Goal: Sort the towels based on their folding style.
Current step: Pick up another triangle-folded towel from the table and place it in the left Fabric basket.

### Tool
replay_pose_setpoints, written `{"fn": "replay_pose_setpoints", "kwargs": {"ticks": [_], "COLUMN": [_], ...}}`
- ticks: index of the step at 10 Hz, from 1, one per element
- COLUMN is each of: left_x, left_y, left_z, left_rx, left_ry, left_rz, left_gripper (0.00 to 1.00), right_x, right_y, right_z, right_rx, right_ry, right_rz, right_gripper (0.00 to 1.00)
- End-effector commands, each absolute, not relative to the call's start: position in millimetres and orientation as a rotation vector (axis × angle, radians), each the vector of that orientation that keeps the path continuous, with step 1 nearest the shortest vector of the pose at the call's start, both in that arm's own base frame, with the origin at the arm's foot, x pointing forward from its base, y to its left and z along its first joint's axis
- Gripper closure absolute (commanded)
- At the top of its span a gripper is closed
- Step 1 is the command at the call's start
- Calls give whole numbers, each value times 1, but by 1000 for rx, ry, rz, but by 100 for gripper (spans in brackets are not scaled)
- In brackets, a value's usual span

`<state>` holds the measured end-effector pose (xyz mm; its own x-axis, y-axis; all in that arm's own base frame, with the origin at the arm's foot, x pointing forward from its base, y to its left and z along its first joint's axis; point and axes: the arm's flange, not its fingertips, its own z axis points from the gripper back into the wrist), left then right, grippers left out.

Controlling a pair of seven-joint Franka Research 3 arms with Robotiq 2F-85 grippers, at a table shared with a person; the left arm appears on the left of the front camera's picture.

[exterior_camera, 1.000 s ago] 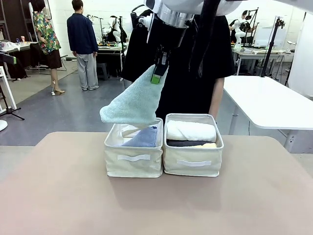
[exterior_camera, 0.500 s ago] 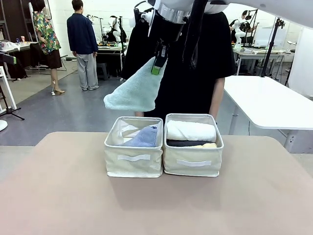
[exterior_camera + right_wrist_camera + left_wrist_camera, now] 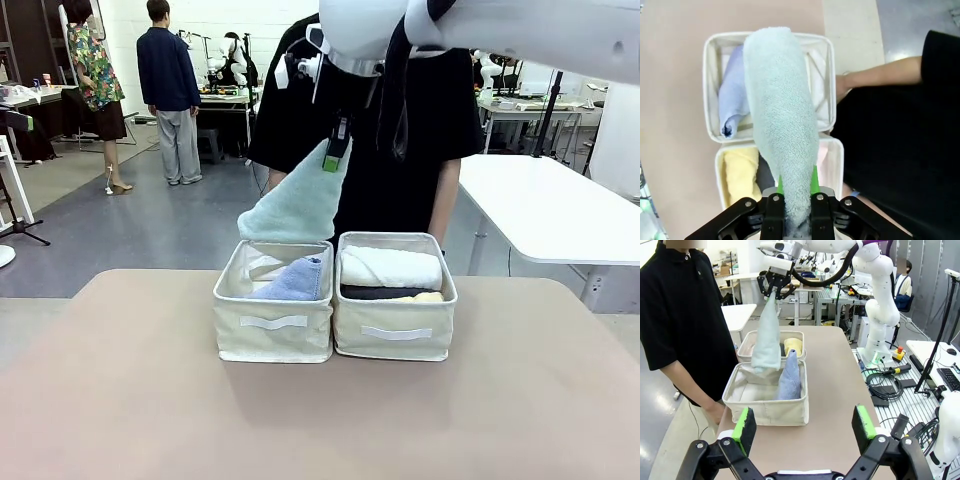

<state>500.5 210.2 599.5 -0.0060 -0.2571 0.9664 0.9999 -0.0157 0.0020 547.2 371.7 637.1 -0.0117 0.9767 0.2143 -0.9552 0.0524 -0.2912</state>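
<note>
My right gripper (image 3: 334, 157) is shut on the narrow tip of a pale teal cone towel (image 3: 298, 207), which hangs with its wide end just above the back of the left bin (image 3: 272, 335). A light blue cone towel (image 3: 296, 281) stands inside that bin. The right bin (image 3: 396, 343) holds rolled towels: white (image 3: 390, 266), dark grey (image 3: 378, 293) and yellow (image 3: 427, 296). Looking down from the right wrist, the teal towel (image 3: 782, 115) hangs from the gripper (image 3: 796, 186) over the blue cone (image 3: 733, 95). My left gripper (image 3: 804, 422) is open with nothing in it, back from the bins.
A person in a black shirt (image 3: 400, 130) stands right behind the bins, one hand (image 3: 842, 85) close to the left bin's far wall. The two beige bins sit side by side mid-table, and the table's near half (image 3: 320, 420) is bare.
The right gripper has shifted right and slightly down with the teal towel. Its wide end moved a little right and still hangs over the back of the left bin.
</note>
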Motion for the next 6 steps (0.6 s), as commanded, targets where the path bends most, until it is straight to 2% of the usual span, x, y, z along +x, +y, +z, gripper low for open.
{"fn": "replay_pose_setpoints", "kwargs": {"ticks": [1,6], "left_x": [498,498], "left_y": [211,211], "left_z": [600,600], "left_rx": [-1023,-1023], "left_ry": [-1007,-1007], "left_rz": [-1335,-1335], "left_gripper": [0,0], "right_x": [555,570], "right_y": [376,386], "right_z": [625,571], "right_rx": [-91,-45], "right_ry": [-405,-424], "right_rz": [1489,1454], "right_gripper": [82,82]}}
